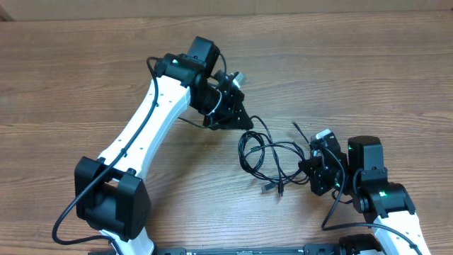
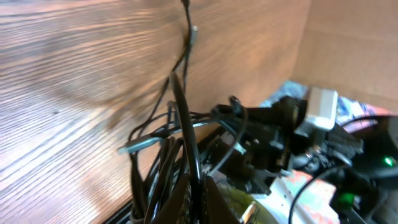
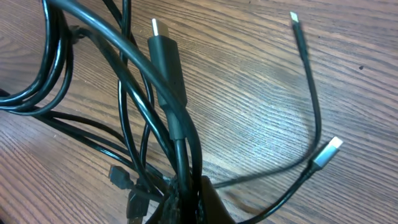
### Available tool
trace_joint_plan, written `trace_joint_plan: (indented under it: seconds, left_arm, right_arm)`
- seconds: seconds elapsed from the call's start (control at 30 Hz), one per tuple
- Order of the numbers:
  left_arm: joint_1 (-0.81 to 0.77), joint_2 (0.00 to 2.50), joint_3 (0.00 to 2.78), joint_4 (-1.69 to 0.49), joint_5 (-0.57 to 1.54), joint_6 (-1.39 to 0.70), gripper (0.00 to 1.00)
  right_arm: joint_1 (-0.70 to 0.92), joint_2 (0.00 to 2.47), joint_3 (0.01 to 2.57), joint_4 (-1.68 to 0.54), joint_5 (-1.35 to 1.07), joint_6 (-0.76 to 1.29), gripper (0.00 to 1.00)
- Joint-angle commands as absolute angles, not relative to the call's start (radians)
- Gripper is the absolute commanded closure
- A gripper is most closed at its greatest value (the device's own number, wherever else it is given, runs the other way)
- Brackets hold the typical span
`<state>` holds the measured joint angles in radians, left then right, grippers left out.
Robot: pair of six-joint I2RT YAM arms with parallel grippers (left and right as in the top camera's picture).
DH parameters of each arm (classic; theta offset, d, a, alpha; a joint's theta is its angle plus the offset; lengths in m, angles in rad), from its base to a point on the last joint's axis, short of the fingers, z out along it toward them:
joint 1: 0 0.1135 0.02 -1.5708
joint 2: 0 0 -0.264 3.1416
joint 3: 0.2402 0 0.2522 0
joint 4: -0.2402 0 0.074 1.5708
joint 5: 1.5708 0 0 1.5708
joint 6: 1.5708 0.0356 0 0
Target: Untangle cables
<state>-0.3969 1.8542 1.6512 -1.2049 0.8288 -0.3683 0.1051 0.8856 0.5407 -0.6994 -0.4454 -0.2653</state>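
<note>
A tangle of thin black cables (image 1: 265, 156) hangs over the wooden table between my two grippers. My left gripper (image 1: 228, 120) is at the tangle's upper left end, shut on a cable strand (image 2: 189, 143) that runs up between its fingers (image 2: 199, 199). My right gripper (image 1: 315, 173) is at the tangle's right side, shut on cable strands (image 3: 180, 134) between its fingers (image 3: 193, 199). In the right wrist view a black plug (image 3: 163, 50) with a silver tip stands up, and a silver-tipped plug (image 3: 326, 152) is at the right.
The wooden table (image 1: 71, 85) extends all round. A cardboard wall (image 2: 348, 43) shows behind the table in the left wrist view. Small dark plug ends (image 1: 272, 189) hang at the tangle's near side. My right arm's body (image 2: 311, 130) shows across from the left wrist camera.
</note>
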Motion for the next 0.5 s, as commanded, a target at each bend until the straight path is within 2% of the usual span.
trace_joint_plan:
  seconds: [0.0, 0.23, 0.27, 0.3, 0.47]
  left_arm:
    - [-0.385, 1.837, 1.665, -1.212, 0.762, -0.402, 0.96]
    - [-0.385, 1.837, 1.665, -1.216, 0.744, -0.405, 0.96]
    - [-0.385, 1.837, 1.665, -1.216, 0.743, -0.405, 0.96]
    - [-0.385, 1.837, 1.665, -1.216, 0.743, -0.405, 0.96]
    - [-0.385, 1.837, 1.665, -1.216, 0.744, -0.405, 0.96]
  right_arm:
    - [0.105, 0.875, 0.577, -0.698, -0.445, -0.265, 0.96]
    - [0.105, 0.875, 0.577, -0.698, -0.445, -0.265, 0.93]
    - [0.105, 0.875, 0.577, -0.698, -0.445, -0.265, 0.79]
    - [0.105, 0.875, 0.577, -0.698, -0.445, -0.265, 0.75]
    - [0.105, 0.875, 0.577, -0.698, -0.445, -0.265, 0.75]
